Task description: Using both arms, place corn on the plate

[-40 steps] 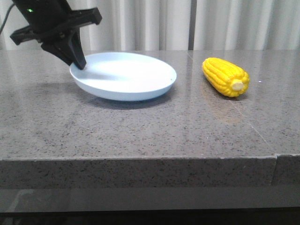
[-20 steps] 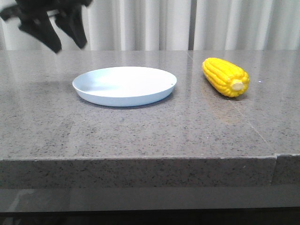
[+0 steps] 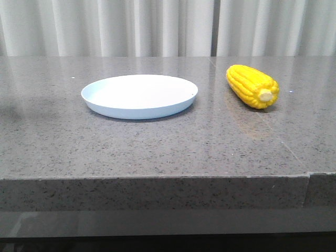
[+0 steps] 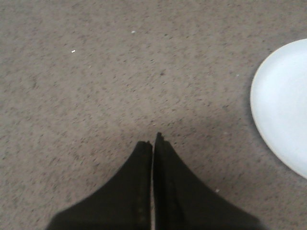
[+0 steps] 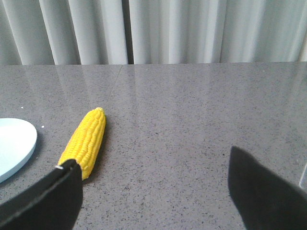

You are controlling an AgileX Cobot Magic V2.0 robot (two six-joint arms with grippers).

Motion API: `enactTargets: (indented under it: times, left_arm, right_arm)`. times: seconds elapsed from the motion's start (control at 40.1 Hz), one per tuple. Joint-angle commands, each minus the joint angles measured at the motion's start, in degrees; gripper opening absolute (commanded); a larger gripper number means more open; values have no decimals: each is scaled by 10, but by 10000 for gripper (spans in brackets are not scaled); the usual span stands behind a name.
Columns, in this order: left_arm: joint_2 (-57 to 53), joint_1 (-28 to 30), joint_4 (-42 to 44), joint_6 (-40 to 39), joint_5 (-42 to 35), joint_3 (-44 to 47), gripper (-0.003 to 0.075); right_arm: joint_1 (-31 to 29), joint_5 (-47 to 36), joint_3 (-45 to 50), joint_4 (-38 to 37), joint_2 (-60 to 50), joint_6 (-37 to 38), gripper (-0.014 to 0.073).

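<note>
The pale blue-white plate lies flat on the grey stone table, left of centre in the front view. The yellow corn lies on the table to the plate's right, its pale stub end toward the camera. Neither arm shows in the front view. In the left wrist view my left gripper is shut and empty over bare table, with the plate's rim off to one side. In the right wrist view my right gripper is wide open and empty, the corn lying just beyond one finger, with the plate's edge further over.
The table has a front edge close to the camera. White curtains hang behind the table's far edge.
My left gripper let go of the plate's left rim, rose and moved left out of the front view. The plate dropped flat onto the table. The corn has not moved.
</note>
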Motion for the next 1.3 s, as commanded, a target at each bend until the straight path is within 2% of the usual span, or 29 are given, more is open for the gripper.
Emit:
enactTargets:
  times: [0.0,0.075,0.299,0.424,0.698,0.872,1.271]
  left_arm:
    - [-62,26,12,-11,-43,34,-20]
    - [-106,40,12,-11,-66,85,-20]
    - [-276,46,-16,-11,-241,258,-20]
    - [-364,46,-12,-9,-288,341,-20]
    - [-553,46,-9,-5,-298,462,-20]
    - [-639,46,-7,-5,-316,500,-20]
    - [-654,46,-6,-5,-335,503,-20]
  right_arm:
    - [-4,-47,-19,-1,8,-5,640]
    - [-4,-47,-19,-1,8,-5,640]
    - [-4,-47,-19,-1,8,-5,640]
    - [-4,-47,-19,-1,8,-5,640]
    - [-4,-47,-19,-1,8,-5,640]
    - [-4,-47,-19,-1,8,-5,640]
    - [-4,-64,-19,-1,8,-5,640]
